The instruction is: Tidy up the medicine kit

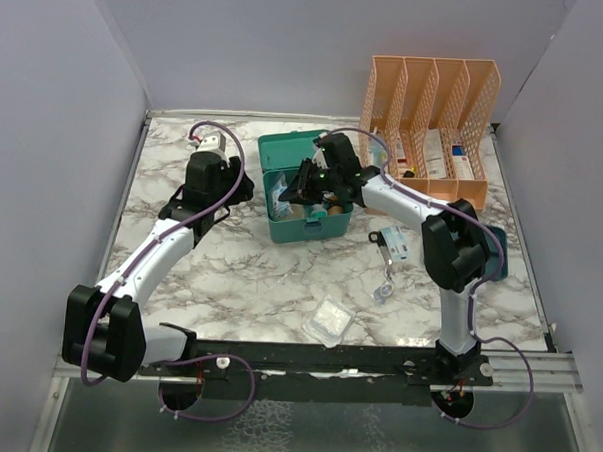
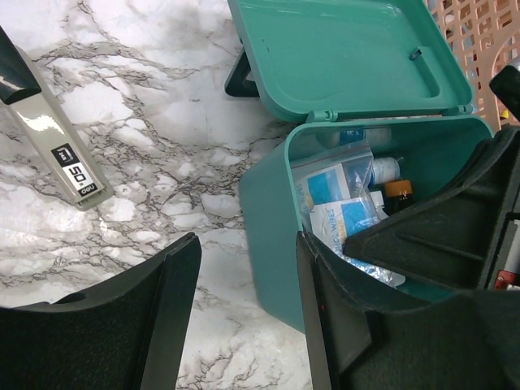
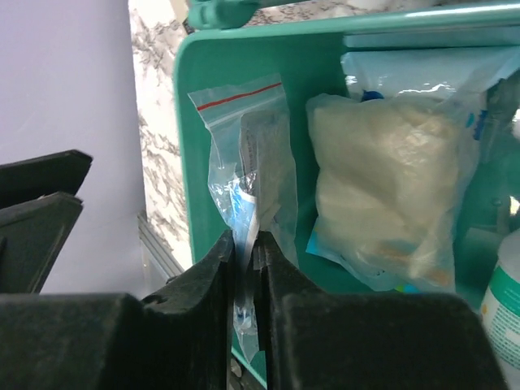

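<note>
Directly below the right pincer (image 1: 301, 193) lies the medicine kit (image 1: 311, 229).

A white marble-patterned tabletop (image 1: 229, 283) with grey veins fills the middle of the frame. Pale lavender walls (image 1: 259, 44) close it in at left, top and right. Light is even; a dark rail (image 1: 326, 357) crosses the bottom.

Zip bag (image 3: 248, 154) between pinched jaws

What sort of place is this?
Probably a robot test booth: plain grey walls enclose a marble-patterned tabletop, with white-and-black robot arms, left and right, bolted to a black metal rail.
</note>
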Controlling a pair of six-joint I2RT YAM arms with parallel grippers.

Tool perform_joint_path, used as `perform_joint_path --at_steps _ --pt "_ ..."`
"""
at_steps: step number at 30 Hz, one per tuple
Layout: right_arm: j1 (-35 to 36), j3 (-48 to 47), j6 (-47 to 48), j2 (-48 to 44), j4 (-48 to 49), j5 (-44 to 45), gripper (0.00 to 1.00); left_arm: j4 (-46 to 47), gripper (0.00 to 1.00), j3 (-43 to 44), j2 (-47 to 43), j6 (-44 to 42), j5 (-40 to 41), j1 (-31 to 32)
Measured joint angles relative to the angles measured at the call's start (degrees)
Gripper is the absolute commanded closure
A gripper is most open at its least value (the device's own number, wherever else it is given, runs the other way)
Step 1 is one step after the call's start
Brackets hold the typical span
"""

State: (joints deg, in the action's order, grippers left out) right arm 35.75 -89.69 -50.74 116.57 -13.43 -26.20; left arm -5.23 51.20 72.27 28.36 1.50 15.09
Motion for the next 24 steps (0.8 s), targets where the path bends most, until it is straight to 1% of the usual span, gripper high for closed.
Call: perform_joint_path --at_steps 3,4,5,7,8,9,21,24 --pt "0.07 0.28 -0.48 0.50 0.00 1.11 0.77 0.04 0.46 -0.02 -0.31 0.00 0.02 0.02" --pt "0.07 0.28 -0.50 0.83 -0.02 1.51 0.73 0.04 0.46 -0.02 -0.46 0.00 0.02 0.00" --pt "0.09 0.28 -0.46 1.07 -0.07 1.86 0.66 0.07 0.46 -0.02 -0.61 0.00 0.02 0.02" --pt "0.17 0.26 -0.28 1.42 -0.59 3.28 0.56 0.17 0.46 -0.02 -0.81 0.00 0.02 0.00" --pt "0.20 0.15 0.09 1.49 -1.22 4.13 0.52 0.31 0.46 -0.02 -0.87 -0.02 0.00 0.02" --pt "0.20 -0.04 0.46 1.51 -1.88 4.94 0.51 0.37 0.46 -0.02 -0.87 -0.02 0.00 0.00" --pt "0.20 -2.03 7.65 0.44 -8.44 16.35 0.51 0.68 0.46 0.00 -0.87 -0.74 -0.66 0.02" --pt "0.20 -2.12 9.55 -0.50 -9.97 18.47 0.52 0.68 0.46 0.00 -0.87 -0.74 -0.68 0.00"
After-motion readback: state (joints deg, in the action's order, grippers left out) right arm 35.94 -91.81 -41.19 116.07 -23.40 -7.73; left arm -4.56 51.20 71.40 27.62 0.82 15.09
